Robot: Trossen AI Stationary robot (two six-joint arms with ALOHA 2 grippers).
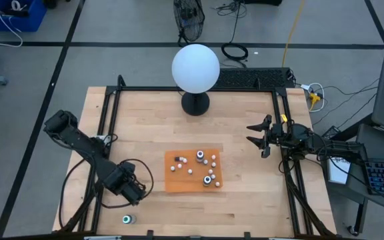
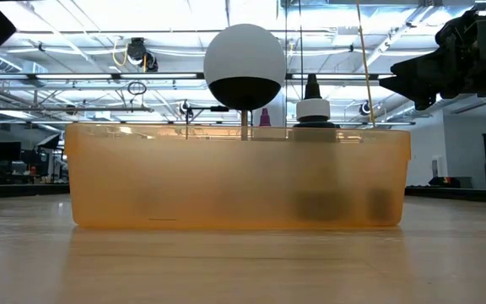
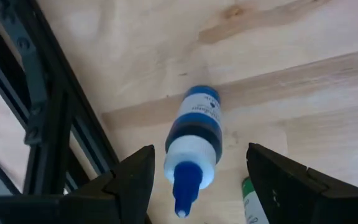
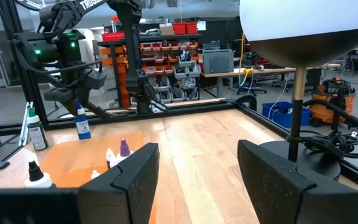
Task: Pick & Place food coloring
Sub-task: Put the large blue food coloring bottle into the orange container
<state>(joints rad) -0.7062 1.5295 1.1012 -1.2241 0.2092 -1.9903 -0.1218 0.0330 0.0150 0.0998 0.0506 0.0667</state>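
A blue food coloring bottle [image 3: 196,127] with a white collar and a blue tip stands upright on the wood near the table's left rail. My left gripper [image 3: 201,152] points down over it and is open, one finger on each side of the bottle with a gap on both. The right wrist view shows this bottle [image 4: 82,126] under that gripper [image 4: 73,99]. A green bottle [image 1: 127,219] stands close by, toward the near edge. Several more small bottles [image 1: 202,163] stand in the orange bin [image 1: 179,180]. My right gripper [image 1: 253,132] waits open at the right rail.
A big white globe on a black base [image 1: 195,70] stands at the far middle of the table. Black frame rails [image 3: 55,112] run along the table's left side, right beside my left gripper. Bare wood lies between the bin and the left rail.
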